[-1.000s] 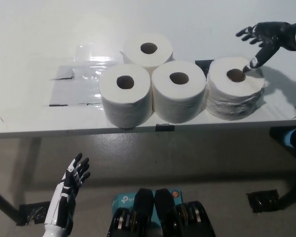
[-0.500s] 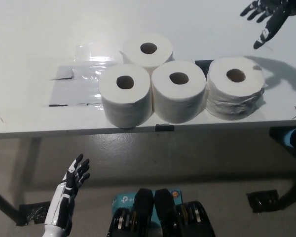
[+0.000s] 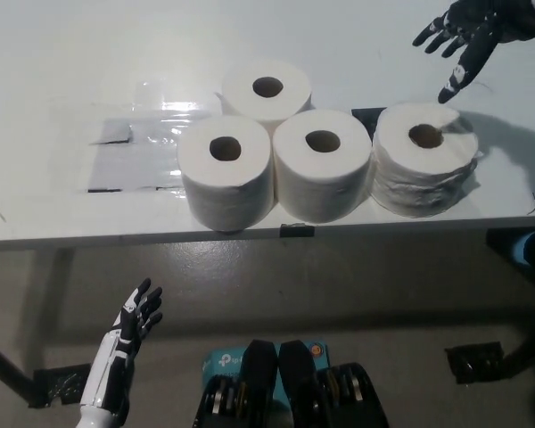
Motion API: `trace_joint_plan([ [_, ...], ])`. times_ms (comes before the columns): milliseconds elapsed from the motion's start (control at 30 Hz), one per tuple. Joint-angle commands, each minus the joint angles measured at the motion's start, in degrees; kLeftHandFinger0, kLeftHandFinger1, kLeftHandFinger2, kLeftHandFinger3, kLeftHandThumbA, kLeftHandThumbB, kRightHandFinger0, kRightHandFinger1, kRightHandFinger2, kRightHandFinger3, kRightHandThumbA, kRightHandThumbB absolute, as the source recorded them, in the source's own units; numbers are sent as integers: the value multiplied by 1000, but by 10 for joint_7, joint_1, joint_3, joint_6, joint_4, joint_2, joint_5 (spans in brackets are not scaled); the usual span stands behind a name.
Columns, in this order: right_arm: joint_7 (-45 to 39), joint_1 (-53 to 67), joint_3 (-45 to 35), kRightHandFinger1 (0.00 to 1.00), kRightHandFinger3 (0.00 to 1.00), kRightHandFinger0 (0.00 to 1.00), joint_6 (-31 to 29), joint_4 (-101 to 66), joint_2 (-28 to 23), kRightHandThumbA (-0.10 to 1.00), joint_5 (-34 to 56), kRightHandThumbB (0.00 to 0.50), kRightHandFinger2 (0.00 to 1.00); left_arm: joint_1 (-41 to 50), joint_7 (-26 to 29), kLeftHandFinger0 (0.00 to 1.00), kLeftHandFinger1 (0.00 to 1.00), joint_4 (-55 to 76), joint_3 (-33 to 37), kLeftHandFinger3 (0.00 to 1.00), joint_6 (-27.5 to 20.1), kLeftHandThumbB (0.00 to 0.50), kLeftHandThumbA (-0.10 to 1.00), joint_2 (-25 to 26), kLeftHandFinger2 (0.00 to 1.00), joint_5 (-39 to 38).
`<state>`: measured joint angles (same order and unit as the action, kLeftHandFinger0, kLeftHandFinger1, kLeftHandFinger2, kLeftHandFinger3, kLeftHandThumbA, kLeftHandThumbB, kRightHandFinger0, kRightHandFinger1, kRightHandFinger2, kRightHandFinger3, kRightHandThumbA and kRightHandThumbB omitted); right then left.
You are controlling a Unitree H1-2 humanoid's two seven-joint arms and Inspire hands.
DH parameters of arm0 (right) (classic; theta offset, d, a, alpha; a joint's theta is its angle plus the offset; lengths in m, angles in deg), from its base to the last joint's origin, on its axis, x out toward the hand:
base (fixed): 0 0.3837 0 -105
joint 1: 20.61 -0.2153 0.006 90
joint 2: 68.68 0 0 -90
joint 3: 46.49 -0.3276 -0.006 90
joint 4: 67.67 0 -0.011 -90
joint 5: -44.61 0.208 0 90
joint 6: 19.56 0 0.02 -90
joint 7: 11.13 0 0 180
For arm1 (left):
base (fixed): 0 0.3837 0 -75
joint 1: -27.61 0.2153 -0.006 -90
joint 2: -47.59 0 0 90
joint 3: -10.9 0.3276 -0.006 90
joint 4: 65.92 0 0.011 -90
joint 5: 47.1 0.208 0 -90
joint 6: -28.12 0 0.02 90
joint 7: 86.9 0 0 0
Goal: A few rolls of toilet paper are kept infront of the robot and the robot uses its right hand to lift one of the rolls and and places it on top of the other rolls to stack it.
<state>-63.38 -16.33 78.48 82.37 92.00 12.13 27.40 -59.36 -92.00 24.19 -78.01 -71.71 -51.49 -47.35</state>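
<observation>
Just beyond the rightmost toilet paper roll (image 3: 425, 169), whose core stands upright, the black right hand (image 3: 465, 34) hovers spread wide and empty, nearer than the idle white left hand (image 3: 132, 328).

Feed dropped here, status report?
Right hand open above rightmost roll, holding nothing. Left hand open, low. Nothing stacked; path clear.

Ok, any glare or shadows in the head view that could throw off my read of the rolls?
Head view: bright glare on the clear plastic sheet behind the left roll; the right hand casts a dark shadow on the table right of the right roll; the rolls themselves are sharp, but the right one has a shadow across its top.
</observation>
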Motion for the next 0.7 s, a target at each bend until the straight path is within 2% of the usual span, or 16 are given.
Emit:
trace_joint_plan([
  [0,1,-36,7,1000,1000,1000,-16,17,10,938,-35,380,1000,1,-6,1000,1000,19,4,1000,-19,98,1000,5,1000,3],
  [133,13,-36,3,1000,1000,1000,-21,32,19,960,-38,371,1000,2,-3,1000,1000,23,5,1000,-16,99,1000,5,1000,9],
  [333,38,-25,-7,1000,1000,1000,-43,34,24,945,-44,322,1000,4,-5,1000,1000,26,6,1000,-16,104,1000,3,1000,5],
  [433,47,-22,-12,1000,1000,1000,-57,39,26,957,-45,324,1000,4,-4,1000,1000,27,5,1000,-14,115,1000,2,1000,3],
  [567,53,-22,-18,1000,1000,1000,-63,47,28,937,-46,309,1000,3,-5,1000,1000,28,6,1000,-15,93,1000,2,1000,5],
  [667,55,-21,-21,1000,1000,1000,-75,53,29,945,-52,325,1000,5,-5,1000,1000,30,5,1000,-16,94,1000,3,1000,3],
])
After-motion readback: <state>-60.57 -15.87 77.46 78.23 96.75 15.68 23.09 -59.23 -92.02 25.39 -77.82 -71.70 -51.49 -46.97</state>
